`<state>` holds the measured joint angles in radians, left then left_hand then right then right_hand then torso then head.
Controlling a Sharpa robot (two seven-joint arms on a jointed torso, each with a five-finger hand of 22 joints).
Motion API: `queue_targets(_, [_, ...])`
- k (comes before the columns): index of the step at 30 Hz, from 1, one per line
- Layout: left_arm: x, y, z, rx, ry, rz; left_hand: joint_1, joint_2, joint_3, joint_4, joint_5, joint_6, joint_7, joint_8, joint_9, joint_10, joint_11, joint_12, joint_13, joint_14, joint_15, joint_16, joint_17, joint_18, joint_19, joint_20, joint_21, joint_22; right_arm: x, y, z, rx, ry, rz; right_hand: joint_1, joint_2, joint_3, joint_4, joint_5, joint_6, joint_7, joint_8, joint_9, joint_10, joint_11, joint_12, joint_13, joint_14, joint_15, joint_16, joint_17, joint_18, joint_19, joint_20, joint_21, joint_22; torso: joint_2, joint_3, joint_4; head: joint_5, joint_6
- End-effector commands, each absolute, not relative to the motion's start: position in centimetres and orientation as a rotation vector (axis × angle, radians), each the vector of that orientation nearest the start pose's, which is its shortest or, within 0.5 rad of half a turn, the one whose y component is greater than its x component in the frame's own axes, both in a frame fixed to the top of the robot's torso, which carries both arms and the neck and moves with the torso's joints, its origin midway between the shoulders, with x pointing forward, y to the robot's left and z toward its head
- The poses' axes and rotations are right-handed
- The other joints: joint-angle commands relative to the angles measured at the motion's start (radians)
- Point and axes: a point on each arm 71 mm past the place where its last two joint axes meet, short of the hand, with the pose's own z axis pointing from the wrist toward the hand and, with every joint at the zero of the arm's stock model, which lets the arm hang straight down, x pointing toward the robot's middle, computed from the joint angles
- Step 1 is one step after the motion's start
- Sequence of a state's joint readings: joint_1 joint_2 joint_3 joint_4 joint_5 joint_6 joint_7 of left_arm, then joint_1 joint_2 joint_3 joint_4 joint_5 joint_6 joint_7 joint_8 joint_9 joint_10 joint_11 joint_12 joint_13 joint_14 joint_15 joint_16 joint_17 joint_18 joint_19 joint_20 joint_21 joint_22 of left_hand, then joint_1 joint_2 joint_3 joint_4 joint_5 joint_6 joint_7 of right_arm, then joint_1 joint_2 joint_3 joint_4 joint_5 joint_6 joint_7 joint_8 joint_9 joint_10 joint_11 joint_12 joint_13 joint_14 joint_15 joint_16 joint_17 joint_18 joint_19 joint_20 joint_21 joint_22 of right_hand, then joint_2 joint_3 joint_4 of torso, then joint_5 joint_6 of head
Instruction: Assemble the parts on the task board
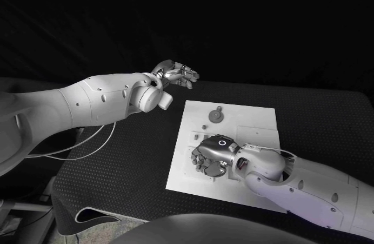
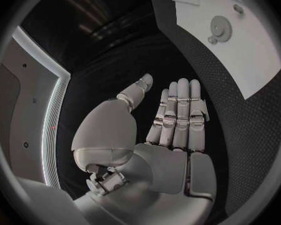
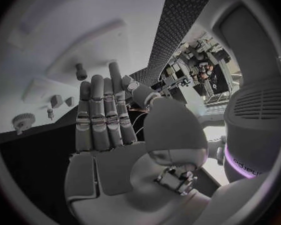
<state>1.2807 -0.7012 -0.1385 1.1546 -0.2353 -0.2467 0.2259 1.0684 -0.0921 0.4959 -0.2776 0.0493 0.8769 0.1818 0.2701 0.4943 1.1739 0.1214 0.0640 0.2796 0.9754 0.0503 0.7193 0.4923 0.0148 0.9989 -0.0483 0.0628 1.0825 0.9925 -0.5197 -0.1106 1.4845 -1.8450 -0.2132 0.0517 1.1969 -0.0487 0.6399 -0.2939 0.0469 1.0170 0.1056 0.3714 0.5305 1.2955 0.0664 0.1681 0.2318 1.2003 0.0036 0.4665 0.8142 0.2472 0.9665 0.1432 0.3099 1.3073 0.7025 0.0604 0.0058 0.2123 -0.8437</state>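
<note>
right hand (image 1: 212, 156) flat, fingers apart, empty, over task board (image 1: 249, 119); left hand (image 1: 178, 74) empty, fingers straight, beyond board. stay still over board.

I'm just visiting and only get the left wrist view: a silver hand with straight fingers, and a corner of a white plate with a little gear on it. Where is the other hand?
Observer: In the head view, the right hand is over the near left part of the task board.
Operator: Is it holding something?
Observer: No. The right wrist view shows its fingers straight, with nothing in them.
Operator: Are there any parts besides my gear?
Observer: Yes, a small peg stands on the board beyond those fingers.
</note>
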Motion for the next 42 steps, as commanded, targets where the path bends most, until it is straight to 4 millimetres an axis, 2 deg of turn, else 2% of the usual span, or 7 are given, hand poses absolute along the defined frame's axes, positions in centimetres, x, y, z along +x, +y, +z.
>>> queue_targets(1, [55.4, 24.5, -19.5, -0.920, 1.593, -1.204, -0.007, 0.000, -0.006, 0.000, 0.004, -0.008, -0.002, 0.004, -0.001, -0.006, 0.001, 0.007, 0.000, 0.005, 0.001, -0.004, 0.001, 0.001, 0.004, 0.001, 0.004, -0.002, 38.8, -3.3, -29.1, -0.828, 1.666, 0.942, 0.015, 0.004, 0.002, 0.001, 0.003, 0.004, 0.002, 0.004, 0.001, 0.006, -0.003, 0.002, 0.001, 0.005, -0.004, 0.004, 0.002, 0.015, 0.005, 0.000, 0.004, 0.023, 0.000, -0.0001, -0.0003, 0.001, -0.001])
queue_targets(25, [55.4, 24.5, -19.5, -0.920, 1.593, -1.203, -0.008, 0.001, -0.006, 0.001, 0.004, -0.009, -0.002, 0.004, -0.002, -0.007, 0.001, 0.007, 0.000, 0.005, 0.001, -0.005, 0.002, 0.001, 0.004, 0.001, 0.004, -0.004, 39.0, -3.9, -30.3, -0.879, 1.735, 0.900, 0.015, 0.003, 0.001, 0.001, 0.003, 0.004, 0.002, 0.003, 0.003, 0.006, -0.003, 0.001, 0.002, 0.005, -0.004, 0.003, 0.003, 0.014, 0.004, 0.000, 0.005, 0.024, 0.000, -0.0006, -0.0010, 0.011, -0.015])
queue_targets(42, [55.4, 24.5, -19.5, -0.920, 1.593, -1.202, -0.008, 0.001, -0.006, 0.001, 0.004, -0.010, -0.002, 0.004, -0.002, -0.007, 0.001, 0.007, 0.000, 0.005, 0.001, -0.006, 0.003, 0.001, 0.004, 0.001, 0.004, -0.005, 39.1, -3.9, -31.0, -0.884, 1.754, 0.884, 0.010, 0.001, -0.002, 0.001, 0.003, -0.004, 0.006, -0.004, 0.004, -0.004, 0.002, -0.007, 0.004, -0.006, 0.001, -0.004, 0.004, 0.013, -0.008, 0.003, 0.002, 0.023, -0.001, -0.0002, -0.0016, 0.015, -0.016])
